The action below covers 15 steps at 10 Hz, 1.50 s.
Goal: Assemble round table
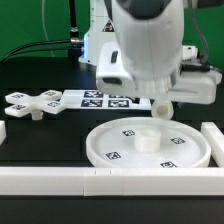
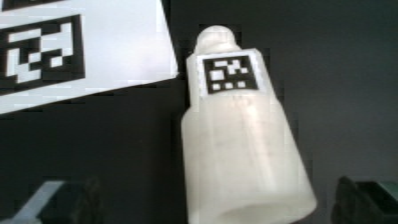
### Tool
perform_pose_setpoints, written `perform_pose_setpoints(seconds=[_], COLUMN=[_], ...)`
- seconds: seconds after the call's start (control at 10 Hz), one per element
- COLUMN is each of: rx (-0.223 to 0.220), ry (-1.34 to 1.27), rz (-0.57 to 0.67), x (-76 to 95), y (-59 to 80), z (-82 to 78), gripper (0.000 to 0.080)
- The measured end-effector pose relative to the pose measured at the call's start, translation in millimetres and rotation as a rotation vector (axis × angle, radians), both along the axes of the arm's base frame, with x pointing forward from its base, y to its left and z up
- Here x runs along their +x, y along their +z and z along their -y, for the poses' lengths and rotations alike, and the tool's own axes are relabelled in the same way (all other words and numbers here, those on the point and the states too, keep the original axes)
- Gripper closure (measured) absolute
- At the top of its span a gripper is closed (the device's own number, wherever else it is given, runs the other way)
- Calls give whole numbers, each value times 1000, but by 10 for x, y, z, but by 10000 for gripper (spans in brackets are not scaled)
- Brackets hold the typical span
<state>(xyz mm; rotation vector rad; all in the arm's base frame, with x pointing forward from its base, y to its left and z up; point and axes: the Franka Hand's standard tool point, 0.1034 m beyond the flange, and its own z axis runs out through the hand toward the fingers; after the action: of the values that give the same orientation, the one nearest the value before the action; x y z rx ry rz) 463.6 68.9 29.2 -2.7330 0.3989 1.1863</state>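
Lying flat on the desk (image 1: 45, 135) beside the marker board (image 2: 125, 40), the post (image 2: 231, 130) was straddled by open jaws, apparently for grasping.

I work on a matte black table (image 1: 40, 140); light's bright & even, white surfaces glare a bit. Behind it, a green backdrop (image 1: 25, 25) w/ black cables (image 1: 45, 45) running across at the ext. view's left. White border rails (image 1: 50, 180) edge the table's near side & the ext. view's right. The marker board (image 1: 100, 98) lies flat toward the back.
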Motion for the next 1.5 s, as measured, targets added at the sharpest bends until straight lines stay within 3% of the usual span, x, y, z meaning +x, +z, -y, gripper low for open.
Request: perform_pose_setpoints(seconds=[0.3,0.4,0.7,1.0,1.1,1.2,1.5], rx=[44,44,38,38,38,38,45], ry=[17,17,29,34,34,34,42], rz=[-173,-162,-156,-157,-157,-157,-150], x=[-62,-18,-98,-117,-118,-118,-94], y=[-77,-126,-205,-211,-213,-213,-179], z=[-38,-56,-137,-161,-161,-161,-157], gripper=[151,151,151,178,355,393,392])
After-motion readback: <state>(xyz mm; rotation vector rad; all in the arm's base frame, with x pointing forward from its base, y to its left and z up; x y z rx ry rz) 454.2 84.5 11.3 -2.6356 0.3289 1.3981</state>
